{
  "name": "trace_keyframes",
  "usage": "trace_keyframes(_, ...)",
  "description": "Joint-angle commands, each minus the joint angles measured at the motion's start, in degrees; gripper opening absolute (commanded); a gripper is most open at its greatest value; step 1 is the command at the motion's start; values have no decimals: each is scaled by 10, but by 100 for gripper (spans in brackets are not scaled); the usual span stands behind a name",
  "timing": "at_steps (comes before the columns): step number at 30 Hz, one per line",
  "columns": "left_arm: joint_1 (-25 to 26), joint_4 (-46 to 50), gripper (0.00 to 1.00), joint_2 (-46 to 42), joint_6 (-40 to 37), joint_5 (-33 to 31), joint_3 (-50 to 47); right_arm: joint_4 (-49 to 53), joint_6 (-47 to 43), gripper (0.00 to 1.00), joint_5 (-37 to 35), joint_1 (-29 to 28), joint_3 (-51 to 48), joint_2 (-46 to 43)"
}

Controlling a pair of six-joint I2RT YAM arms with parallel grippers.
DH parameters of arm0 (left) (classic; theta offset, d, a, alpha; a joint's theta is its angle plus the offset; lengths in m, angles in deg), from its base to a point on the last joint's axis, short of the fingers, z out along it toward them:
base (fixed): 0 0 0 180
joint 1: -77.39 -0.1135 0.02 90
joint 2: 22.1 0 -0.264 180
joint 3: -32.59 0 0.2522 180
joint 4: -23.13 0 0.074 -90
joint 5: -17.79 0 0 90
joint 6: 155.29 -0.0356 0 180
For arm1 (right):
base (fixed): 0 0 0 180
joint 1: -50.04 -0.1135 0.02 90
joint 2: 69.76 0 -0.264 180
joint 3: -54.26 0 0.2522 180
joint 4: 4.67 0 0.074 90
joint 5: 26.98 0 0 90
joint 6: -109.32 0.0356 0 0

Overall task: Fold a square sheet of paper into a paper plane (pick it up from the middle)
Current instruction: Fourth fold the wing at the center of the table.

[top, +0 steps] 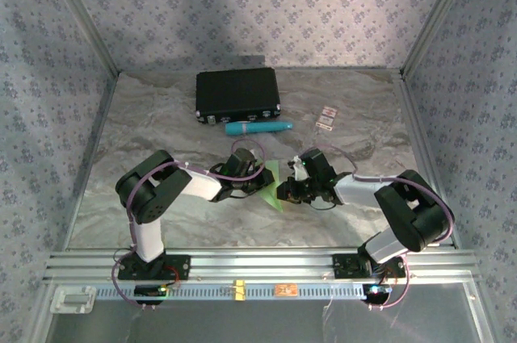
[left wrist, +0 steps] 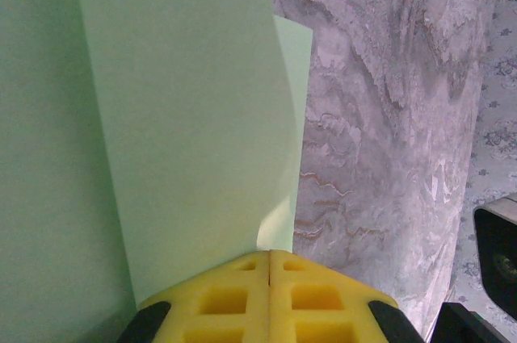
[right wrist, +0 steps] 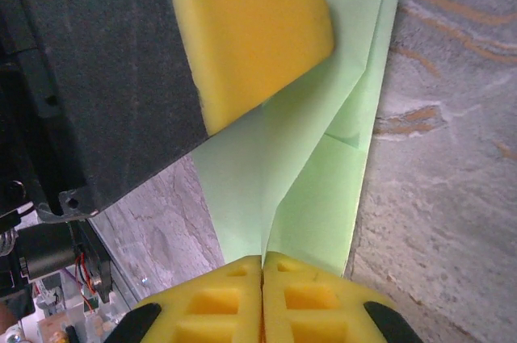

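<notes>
L gripper (left wrist: 269, 269) pressed shut, pinching the pale green paper (left wrist: 194, 117) by one edge. R gripper (right wrist: 262, 272) also clamped on the same sheet from the other side. Paper is held edge-up between them, on the near side of the black case (top: 237, 94), well apart from it, w/ the teal tube (top: 258, 127) between. Layered flaps and creases show, so prob. mid-fold, not yet a dart. Next: one pinch anchors, the other regrips to press the crease w/o tearing.

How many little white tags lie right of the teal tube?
2: one small white tag toward the back wall, the other in front of it, both right of the teal cylindrical tube. Others may be hidden.
</notes>
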Motion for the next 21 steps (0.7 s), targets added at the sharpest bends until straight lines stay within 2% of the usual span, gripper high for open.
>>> trace_keyframes(1,2,24,4,8,2,-10,-13,-7,8,8,6,-7,-18,12)
trace_keyframes(21,1,26,3,12,4,-10,-12,22,1,13,0,-22,-50,0)
